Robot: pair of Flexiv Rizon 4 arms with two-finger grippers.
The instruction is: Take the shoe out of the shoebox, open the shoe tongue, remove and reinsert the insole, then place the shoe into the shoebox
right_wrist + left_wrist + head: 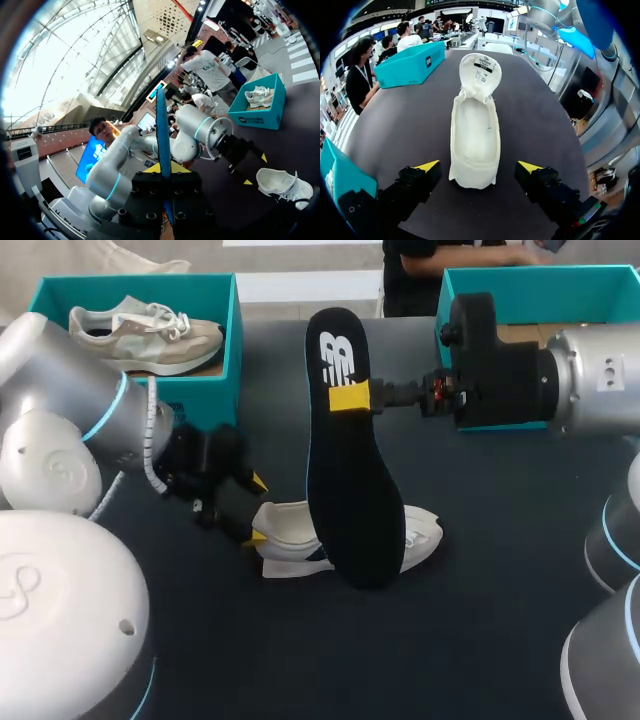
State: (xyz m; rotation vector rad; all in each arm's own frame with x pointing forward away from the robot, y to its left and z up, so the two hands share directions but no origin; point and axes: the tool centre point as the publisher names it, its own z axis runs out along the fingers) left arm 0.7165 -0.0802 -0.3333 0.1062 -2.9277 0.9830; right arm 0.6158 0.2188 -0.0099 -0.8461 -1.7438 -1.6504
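Left gripper (480,169) stands wide open astride the heel of the shoe (474,135), touching neither side. Shoe lies on the table (480,540), out of the teal shoebox (232,330), tongue (480,70) folded forward, its pale fabric-lined cavity empty. Right gripper (350,397) pinches the flat, matte black insole (345,490) upright over it, toe end well clear of the shoe. Reinserting and boxing remain.

Wears glossy silver-grey shells on left arm (60,430) and right arm (600,380), cyan rings at joints; trails a coiled white cable (150,440); ends in black, yellow-tipped fingers (415,182).
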